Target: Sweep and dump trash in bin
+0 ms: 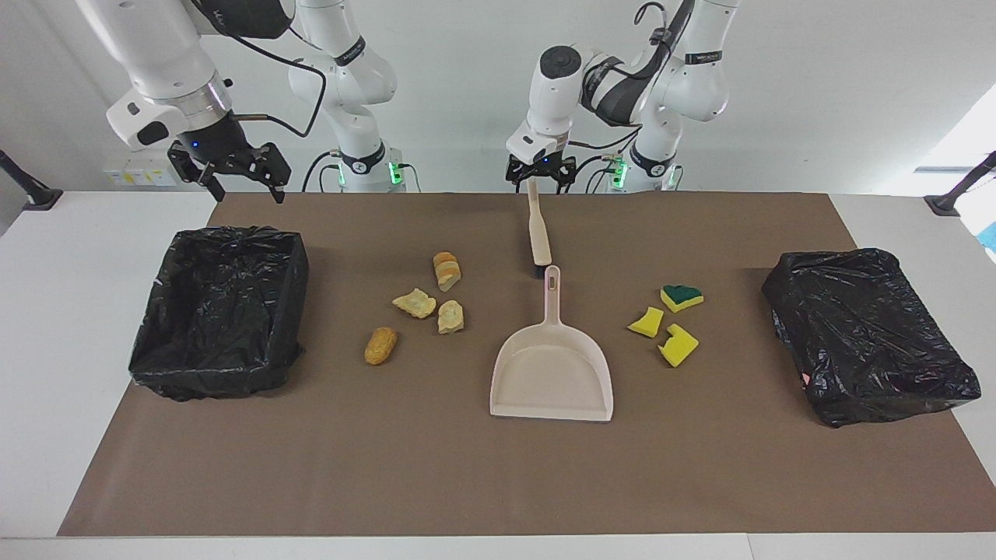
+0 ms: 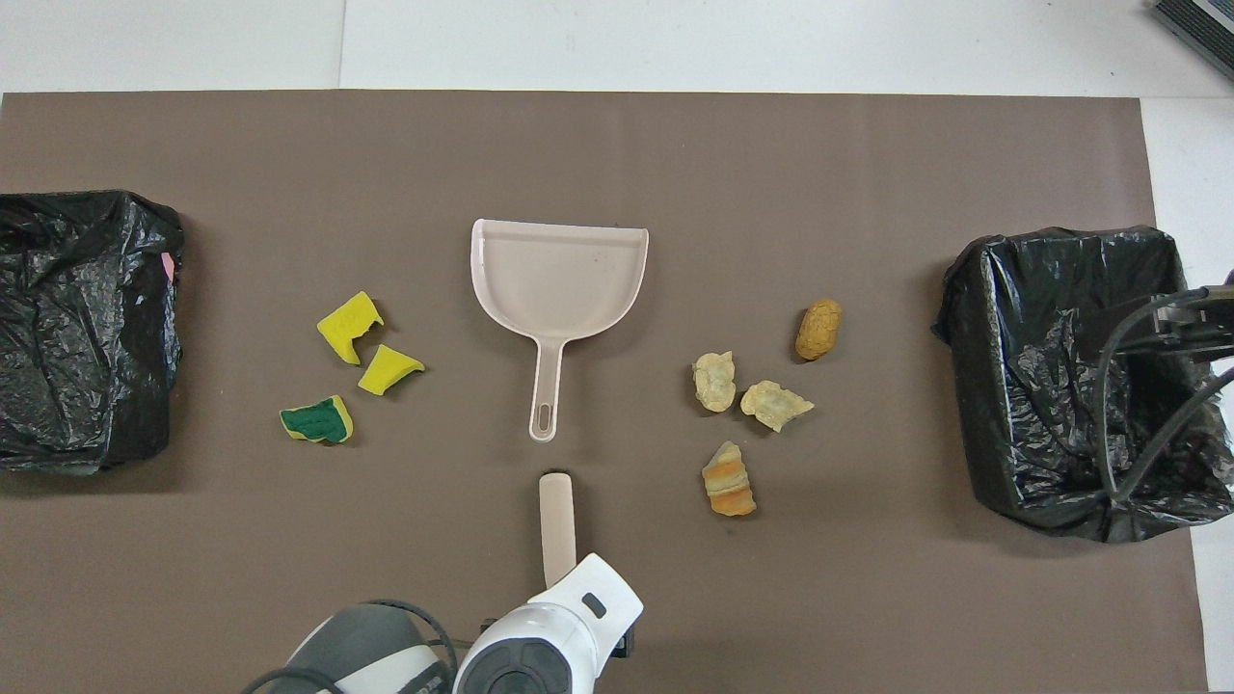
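Three yellow sponge scraps (image 1: 678, 345) (image 2: 348, 327), one green-topped (image 1: 682, 296) (image 2: 317, 420), lie toward the left arm's end. Several bread chunks (image 1: 415, 302) (image 2: 775, 405) lie toward the right arm's end. Between them sits the beige dustpan (image 1: 551, 373) (image 2: 559, 280), with the beige brush (image 1: 538, 233) (image 2: 556, 525) nearer the robots. My left gripper (image 1: 540, 185) is open, above the brush handle's end. In the overhead view its wrist (image 2: 549, 646) hides that end. My right gripper (image 1: 243, 187) hangs open above the table's edge by a bin.
A black-bagged bin (image 1: 210, 373) (image 2: 1022, 289) stands open at the right arm's end of the brown mat. A second black-bagged bin (image 1: 871, 342) (image 2: 82, 328) stands at the left arm's end. The right arm's cables (image 2: 1147, 386) hang over the first bin.
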Robot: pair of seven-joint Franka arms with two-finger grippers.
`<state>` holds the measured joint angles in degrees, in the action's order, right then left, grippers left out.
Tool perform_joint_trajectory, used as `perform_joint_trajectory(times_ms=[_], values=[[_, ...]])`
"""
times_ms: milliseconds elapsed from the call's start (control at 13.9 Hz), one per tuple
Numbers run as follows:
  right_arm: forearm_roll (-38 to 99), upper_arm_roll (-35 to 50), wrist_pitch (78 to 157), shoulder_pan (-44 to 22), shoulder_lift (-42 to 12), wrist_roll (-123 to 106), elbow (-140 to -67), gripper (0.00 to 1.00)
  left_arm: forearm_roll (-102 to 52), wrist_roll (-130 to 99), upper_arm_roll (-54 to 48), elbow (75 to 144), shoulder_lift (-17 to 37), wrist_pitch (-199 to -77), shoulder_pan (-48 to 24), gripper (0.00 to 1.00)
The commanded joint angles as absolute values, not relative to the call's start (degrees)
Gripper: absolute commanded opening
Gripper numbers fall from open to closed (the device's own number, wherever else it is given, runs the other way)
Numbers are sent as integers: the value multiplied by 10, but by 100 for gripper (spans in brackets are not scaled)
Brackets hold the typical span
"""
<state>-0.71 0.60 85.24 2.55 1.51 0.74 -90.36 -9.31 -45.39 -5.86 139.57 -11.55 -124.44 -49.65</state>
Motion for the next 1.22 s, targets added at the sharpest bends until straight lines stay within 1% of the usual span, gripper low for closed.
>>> perform_joint_trajectory(times_ms=[0, 216, 432, 504, 647, 719, 791, 1007, 1151], values=[[4, 8, 860, 26, 41, 25, -939, 100, -100, -482, -47, 1418, -98, -1280, -526, 100], [4, 8, 872, 27, 47, 20, -947, 100, -100, -482, -47, 1440, -99, -1281, -540, 100], [4, 8, 873, 26, 49, 21, -952, 100, -100, -489, -47, 1442, -100, -1279, -543, 100], [4, 8, 873, 26, 50, 21, -954, 100, -100, -494, -47, 1441, -101, -1277, -543, 86], [4, 8, 873, 26, 52, 21, -955, 100, -100, -494, -47, 1439, -99, -1272, -543, 43], [4, 8, 873, 26, 52, 21, -955, 100, -99, -493, -47, 1435, -98, -1268, -543, 24], [4, 8, 872, 26, 52, 20, -957, 100, -100, -492, -47, 1434, -98, -1263, -542, 0], [4, 8, 874, 26, 54, 22, -961, 100, -100, -482, -45, 1412, -101, -1208, -533, 0], [4, 8, 875, 26, 54, 22, -963, 100, -99, -480, -42, 1399, -102, -1193, -520, 0]])
